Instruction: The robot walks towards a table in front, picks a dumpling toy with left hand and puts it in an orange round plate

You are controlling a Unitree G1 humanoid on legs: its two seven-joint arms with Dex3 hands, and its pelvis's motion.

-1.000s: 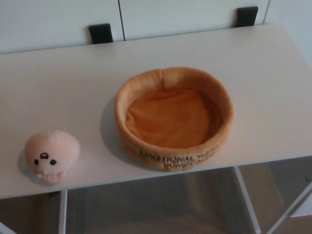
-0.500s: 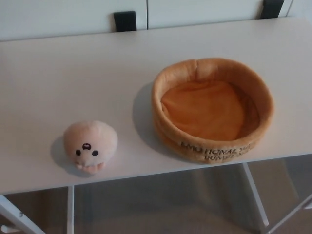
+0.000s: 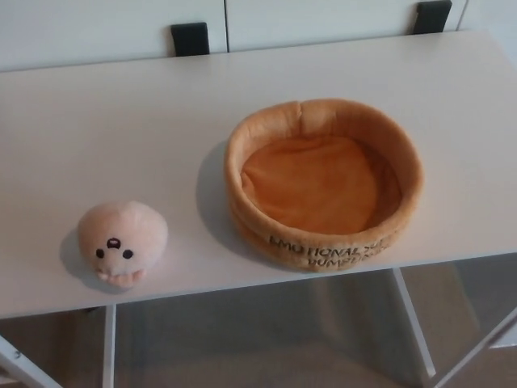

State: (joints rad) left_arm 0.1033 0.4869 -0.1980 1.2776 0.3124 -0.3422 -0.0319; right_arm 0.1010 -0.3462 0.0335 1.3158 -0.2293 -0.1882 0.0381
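Dumpling and plate on table; no hand is shown.
The dumpling point(image 3: 122, 242) is seated near-left; the plate point(image 3: 323, 184) is positioned well apart, right.

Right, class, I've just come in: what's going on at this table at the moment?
Nothing is being handled yet. A pale pink dumpling toy with a small face sits near the front left of the white table. To its right stands an empty orange round plate, soft and high-walled, with lettering on its front. The two are apart, not touching. Neither robot hand shows in the head view, so the pick has not begun.
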